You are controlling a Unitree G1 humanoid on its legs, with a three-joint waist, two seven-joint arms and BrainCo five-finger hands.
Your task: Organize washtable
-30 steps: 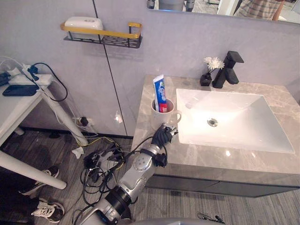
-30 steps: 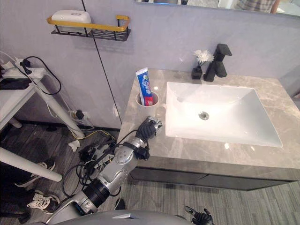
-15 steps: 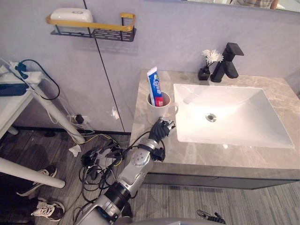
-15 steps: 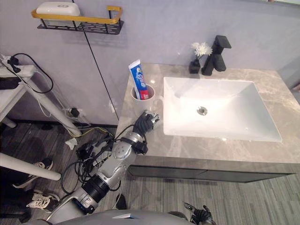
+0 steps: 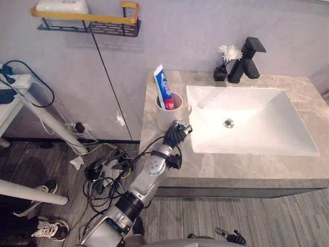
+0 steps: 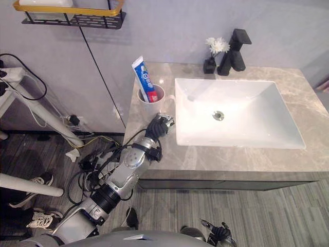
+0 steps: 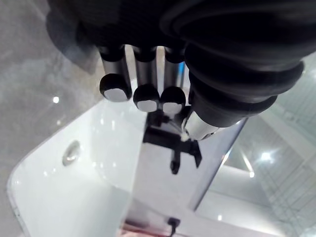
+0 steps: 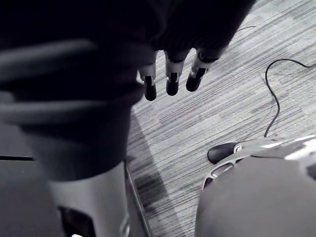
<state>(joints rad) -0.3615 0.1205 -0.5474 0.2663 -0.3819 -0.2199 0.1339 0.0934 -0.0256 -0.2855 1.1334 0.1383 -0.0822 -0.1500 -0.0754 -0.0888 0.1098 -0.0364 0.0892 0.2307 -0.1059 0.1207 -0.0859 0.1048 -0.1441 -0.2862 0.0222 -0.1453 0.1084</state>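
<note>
A white cup [image 5: 168,109] stands on the grey marble counter [image 5: 241,167], left of the white sink [image 5: 267,128]. A blue and red toothpaste tube [image 5: 162,88] stands upright in it. My left hand [image 5: 176,135] rests on the counter just in front of the cup, close to its handle, with relaxed fingers [image 7: 140,81] and nothing held. In the left wrist view the sink and the black tap show past the fingers. My right hand [image 8: 170,74] hangs low over the floor, fingers straight and empty.
A black tap [image 5: 247,59] and a small dark vase with a white flower [image 5: 224,64] stand behind the sink. A gold-railed wall shelf [image 5: 85,18] holds a white box [image 5: 56,6]. A white side table [image 5: 20,103], tangled cables [image 5: 103,172] and shoes [image 5: 46,226] are at left.
The camera has shifted, so the whole scene sits higher and further left. My left hand stays just in front of the cup.
</note>
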